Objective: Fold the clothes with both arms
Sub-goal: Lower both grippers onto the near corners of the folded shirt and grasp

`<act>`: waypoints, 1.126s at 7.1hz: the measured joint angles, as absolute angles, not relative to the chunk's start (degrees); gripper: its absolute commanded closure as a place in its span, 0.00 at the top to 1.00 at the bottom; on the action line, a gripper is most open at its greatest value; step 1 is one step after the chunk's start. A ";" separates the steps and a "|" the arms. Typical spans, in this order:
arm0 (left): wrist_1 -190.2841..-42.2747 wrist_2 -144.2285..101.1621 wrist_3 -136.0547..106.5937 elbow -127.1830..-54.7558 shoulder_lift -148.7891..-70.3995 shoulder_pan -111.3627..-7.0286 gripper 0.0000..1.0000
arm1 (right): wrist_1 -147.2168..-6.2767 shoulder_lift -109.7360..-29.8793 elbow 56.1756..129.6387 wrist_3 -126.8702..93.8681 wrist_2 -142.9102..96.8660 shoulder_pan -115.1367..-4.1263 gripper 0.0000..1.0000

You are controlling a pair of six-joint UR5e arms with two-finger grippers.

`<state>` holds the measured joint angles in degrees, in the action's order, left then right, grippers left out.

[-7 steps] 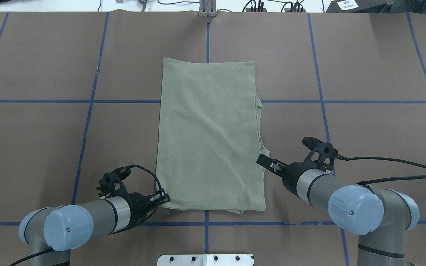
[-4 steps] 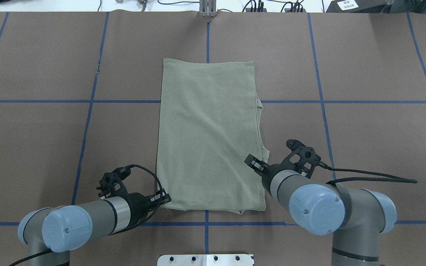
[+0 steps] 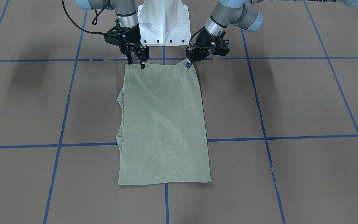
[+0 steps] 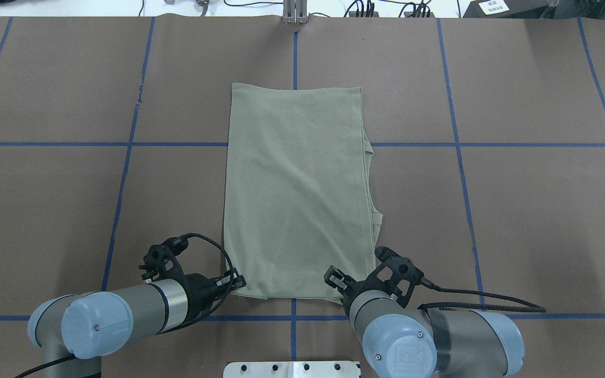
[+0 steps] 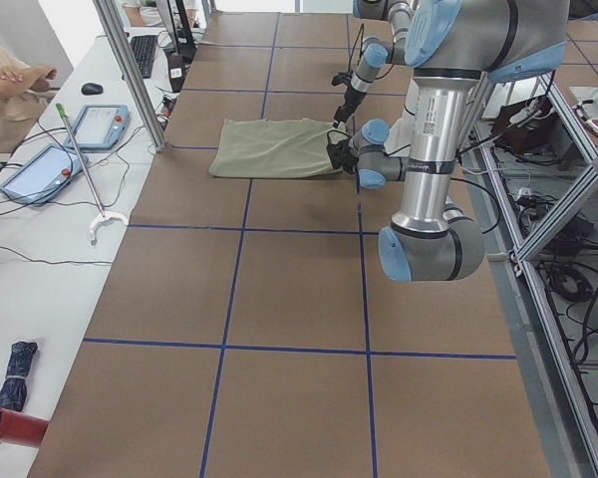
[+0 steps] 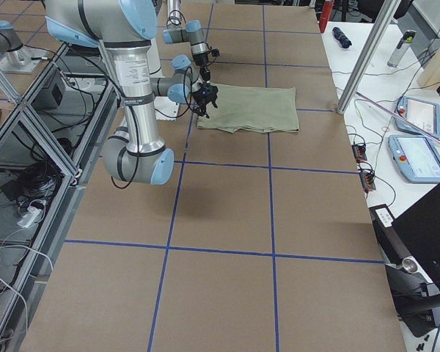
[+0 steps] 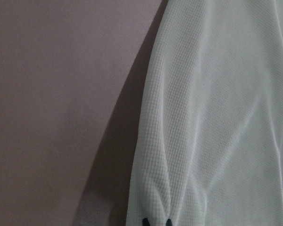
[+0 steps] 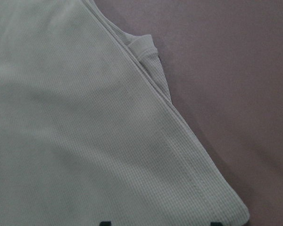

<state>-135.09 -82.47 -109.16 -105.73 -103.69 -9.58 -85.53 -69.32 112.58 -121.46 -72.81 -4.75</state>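
Overhead exterior: right arm (image 4: pixel 413 336) has swung to the garment's (image 4: pixel 297 184) near hem, jaws wide and empty. Left jaws pinch the corner, so the fold looks next.

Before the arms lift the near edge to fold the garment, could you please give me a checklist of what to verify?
1. Left gripper holds its near corner of the garment: ok, jaws shut on puckered cloth.
2. Right gripper holds the other near corner: not ok, jaws open over it.
3. Right gripper low enough to catch every layer: cannot tell.
4. Garment lying flat: ok, no large wrinkles.
5. Black cable behind the right gripper clear of the cloth: ok, it runs off sideways.
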 measured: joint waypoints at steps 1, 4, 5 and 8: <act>-135.09 -82.45 -109.16 -105.73 -103.61 -9.59 0.00 | -85.42 -69.19 111.70 -121.79 -72.46 -4.24 0.76; -135.09 -82.44 -109.16 -105.73 -103.57 -9.66 0.00 | -85.34 -68.73 110.54 -121.91 -71.08 -3.91 0.76; -135.09 -82.44 -109.16 -105.76 -103.60 -9.66 0.00 | -85.32 -68.63 110.10 -121.91 -70.82 -3.84 0.76; -135.09 -82.38 -109.16 -105.82 -103.62 -9.67 0.00 | -85.18 -68.24 109.14 -122.32 -69.91 -3.78 0.53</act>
